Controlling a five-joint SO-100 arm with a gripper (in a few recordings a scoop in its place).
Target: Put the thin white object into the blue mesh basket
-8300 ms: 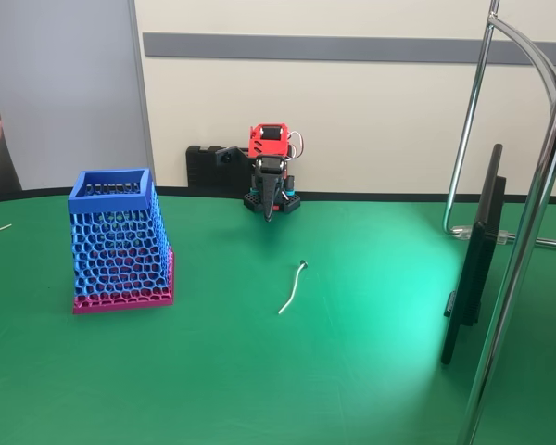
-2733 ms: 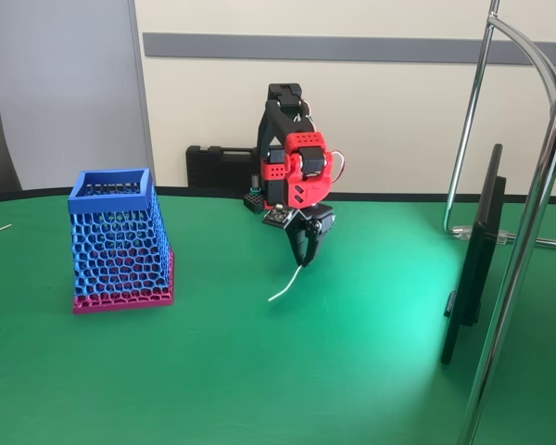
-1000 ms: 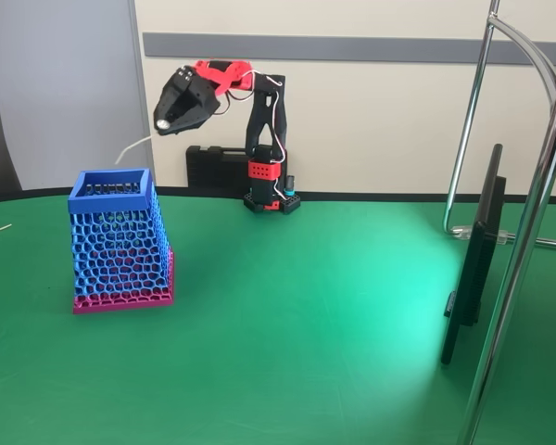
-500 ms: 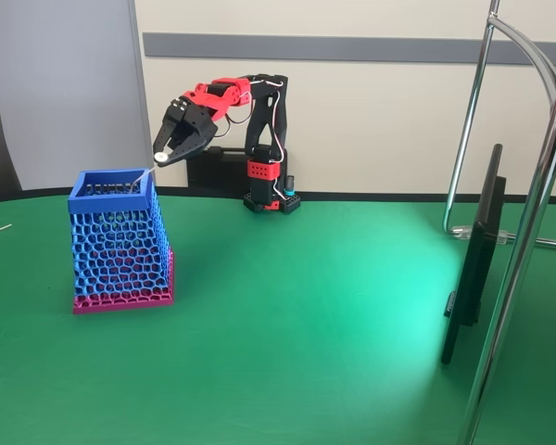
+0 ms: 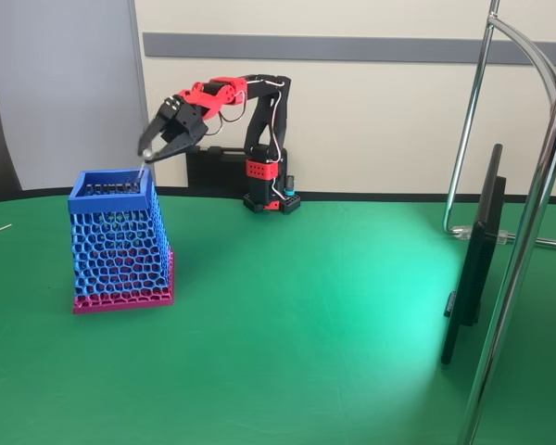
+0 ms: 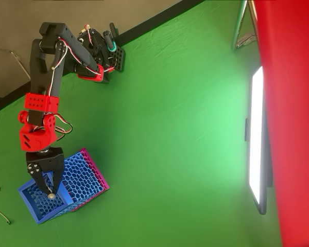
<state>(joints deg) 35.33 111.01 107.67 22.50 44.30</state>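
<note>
With the jaws of the gripper [image 5: 149, 151] just opening and the thin white object still at their tips above the blue mesh basket [image 5: 111, 193], the arm does best letting go fully before rising straight clear of its rim.

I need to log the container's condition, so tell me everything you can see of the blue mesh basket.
The blue mesh basket is tall and tapered, widening downward, with honeycomb-mesh walls that look like printed plastic. It has a solid blue square rim, open at the top, and a pink-magenta base. It stands upright on the green table, at the left of the fixed view. The tool hangs barely open just above the rim's right edge; in the overhead view it sits over the opening. What lies inside cannot be made out.
</note>
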